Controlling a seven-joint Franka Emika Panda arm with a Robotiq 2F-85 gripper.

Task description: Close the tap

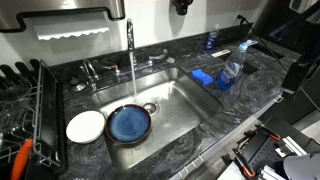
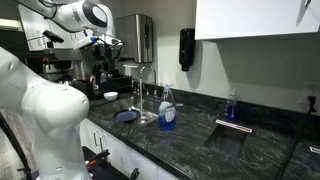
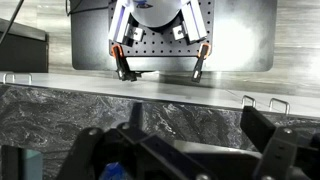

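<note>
The tap (image 1: pixel 129 35) is a slim chrome faucet behind the steel sink (image 1: pixel 185 100), with small lever handles at its base. A stream of water runs from its spout down toward the drain. It also shows in an exterior view (image 2: pixel 152 80). My gripper (image 3: pixel 195 130) is open and empty. It shows in the wrist view as dark blurred fingers over a marbled counter, facing the dark perforated plate that my base is mounted on. In an exterior view the gripper (image 2: pixel 100 44) is high up, far from the tap. The tap is out of the wrist view.
A blue plate (image 1: pixel 129 123) lies in the sink, and a white plate (image 1: pixel 85 125) on the counter just left of it. A black dish rack (image 1: pixel 25 110) stands beside it. A blue sponge and a bottle (image 1: pixel 232 70) sit on the dark counter. A blue soap bottle (image 2: pixel 167 110) stands by the tap.
</note>
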